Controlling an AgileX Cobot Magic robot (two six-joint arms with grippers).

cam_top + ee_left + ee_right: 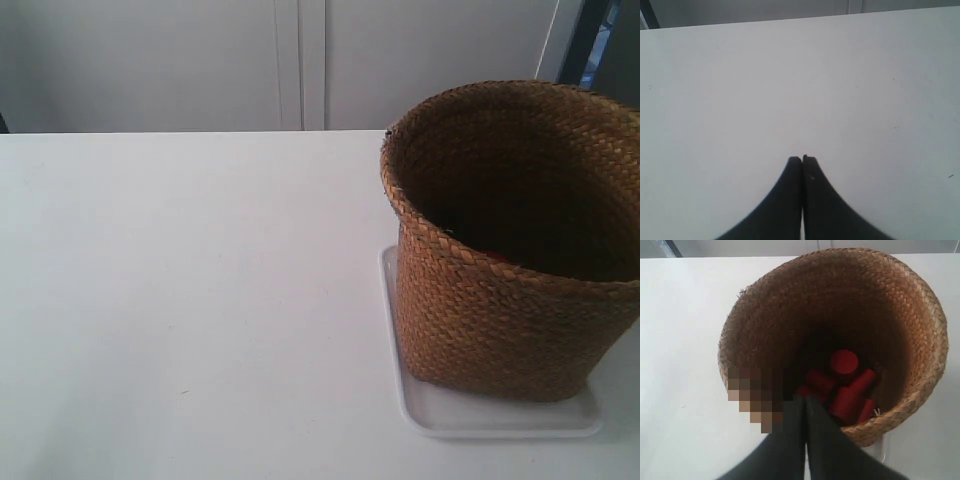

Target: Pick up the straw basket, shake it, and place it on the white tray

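The straw basket, upright on the white tray, is seen just beyond the clenched right pincer. The left pincer, likewise clenched, is apparently held farther off.

I see a plain white surface running back to a pale grey wall split by a vertical strip. A dark gap shows bluish light.
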